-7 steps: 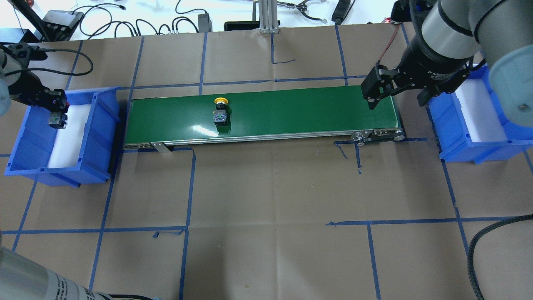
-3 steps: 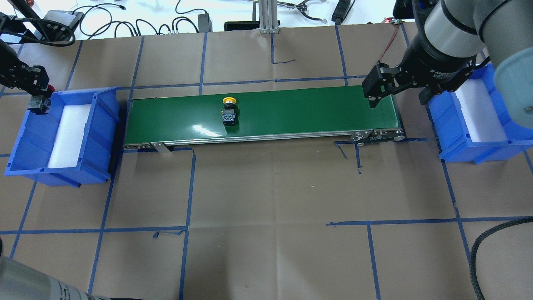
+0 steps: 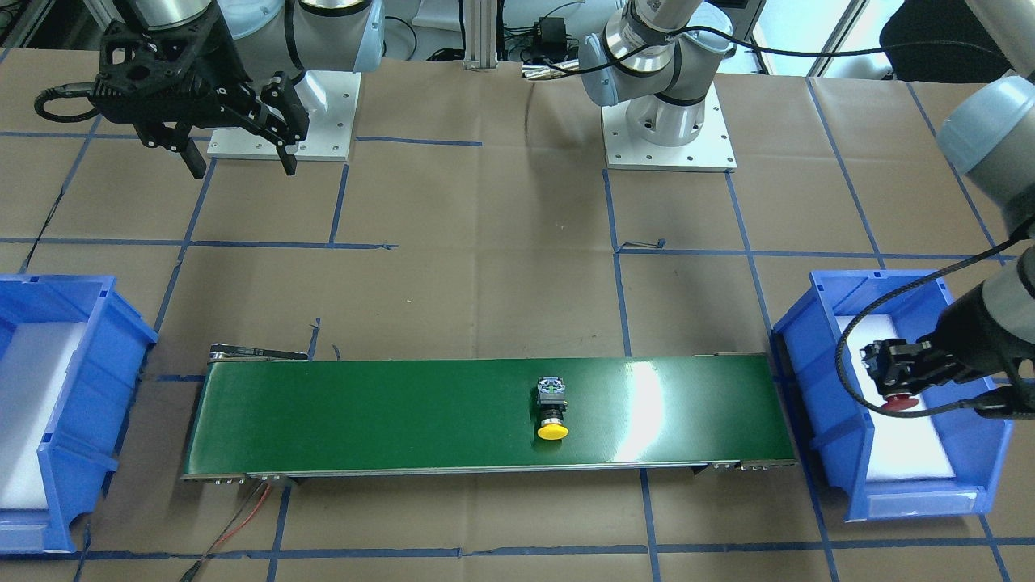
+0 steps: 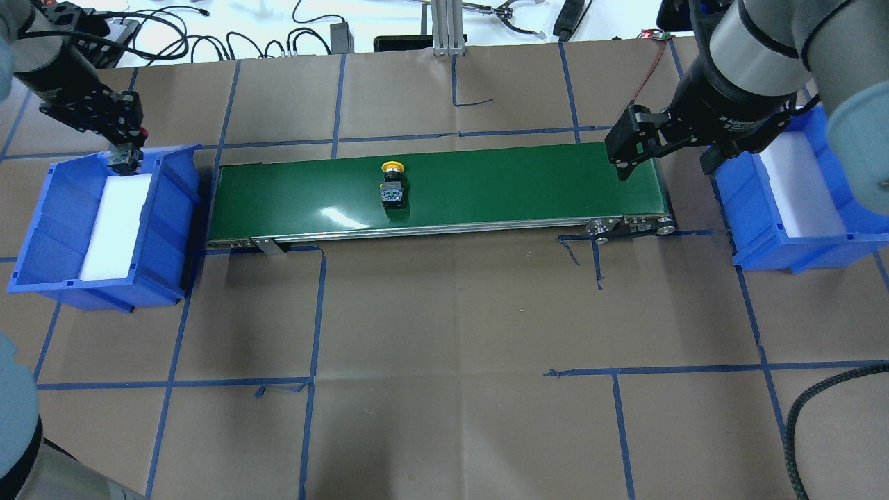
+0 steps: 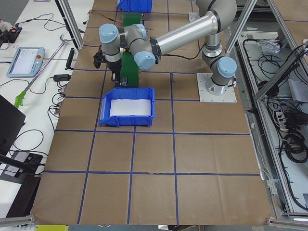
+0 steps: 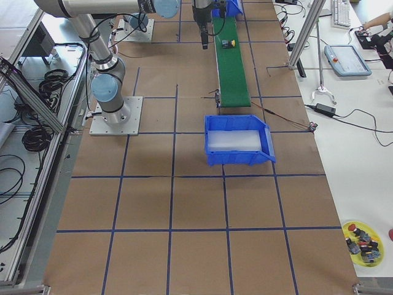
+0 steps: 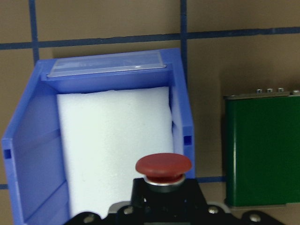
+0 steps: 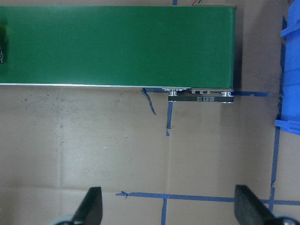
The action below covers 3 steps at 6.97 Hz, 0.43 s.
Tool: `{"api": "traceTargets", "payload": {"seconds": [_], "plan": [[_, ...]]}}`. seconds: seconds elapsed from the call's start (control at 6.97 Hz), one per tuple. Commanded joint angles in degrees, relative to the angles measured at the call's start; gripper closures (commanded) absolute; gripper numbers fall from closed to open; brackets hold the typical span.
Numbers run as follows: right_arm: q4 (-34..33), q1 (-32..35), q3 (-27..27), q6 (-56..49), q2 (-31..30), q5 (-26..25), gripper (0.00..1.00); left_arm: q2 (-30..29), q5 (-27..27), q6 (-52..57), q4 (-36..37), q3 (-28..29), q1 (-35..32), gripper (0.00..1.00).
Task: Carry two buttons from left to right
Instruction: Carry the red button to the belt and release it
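- The red-capped button [image 7: 164, 166] is clamped in my left gripper [image 3: 893, 378], cap to the side, held in the air over the left blue bin [image 4: 42, 229] at the bench's left end.
- The yellow-capped button [image 4: 392, 184] lies on its side on the green conveyor belt [image 4: 521, 184], about mid-length, cap pointing to the bench's far edge and terminal block towards the robot.
- The belt runs lengthwise between the two bins, on the half of the bench away from the robot. Its surface is glossy and throws back the ceiling light.
- The left bin holds a white foam pad [image 4: 111, 229]. The right blue bin [image 4: 799, 250] at the bench's right end has the same white lining.
- The bench top [image 4: 451, 312] is covered in brown paper, squared off with blue tape.
- Past the far edge I see a white worktop with black cables [image 4: 208, 42] and an aluminium post [image 4: 444, 28].
- My left arm reaches out along the left end, wrist turned down over the bin's far side.
- The right gripper [image 4: 663, 163] hangs high near the belt's right end, fingers pointing down and spread wide, with nothing between them.
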Motion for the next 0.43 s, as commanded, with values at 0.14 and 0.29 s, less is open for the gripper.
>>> {"api": "traceTargets", "payload": {"seconds": [0.14,0.29], "plan": [[0.46,0.00,0.10,0.00,0.11,-0.09,0.00,-0.53,0.10,-10.28,-0.01,-0.84,-8.01,0.92],[0.63,0.00,0.19,0.00,0.11,-0.09,0.00,-0.79,-0.08,-11.25,-0.01,-1.63,-8.28,0.92]]}}
